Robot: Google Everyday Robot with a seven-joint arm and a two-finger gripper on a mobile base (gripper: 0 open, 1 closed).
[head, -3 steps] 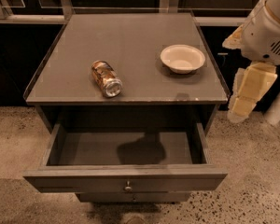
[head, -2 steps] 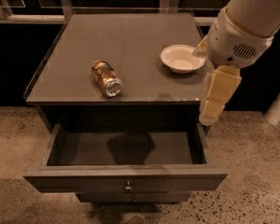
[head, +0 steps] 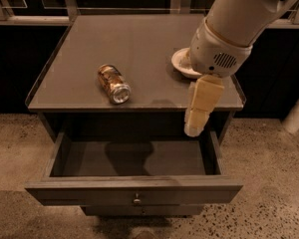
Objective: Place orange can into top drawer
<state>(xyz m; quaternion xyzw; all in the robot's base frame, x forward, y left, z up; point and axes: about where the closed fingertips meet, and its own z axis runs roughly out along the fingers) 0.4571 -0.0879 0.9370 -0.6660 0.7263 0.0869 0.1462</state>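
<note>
The orange can (head: 113, 83) lies on its side on the grey cabinet top (head: 139, 44), left of centre, its silver end toward me. The top drawer (head: 134, 192) is pulled open below, with a small metal knob at the centre of its front; its inside holds nothing. My gripper (head: 195, 123) hangs from the white arm at the right, over the cabinet's front edge and the drawer's right side, well to the right of the can. It holds nothing.
A round cream bowl (head: 182, 63) sits on the cabinet top at the right, partly hidden by my arm. A raised rail runs along the top's back edge. Speckled floor surrounds the cabinet. A white post (head: 296, 113) stands at the far right.
My arm has swung left from the right edge of view, over the bowl and the cabinet's right side. The can, bowl and drawer have not moved.
</note>
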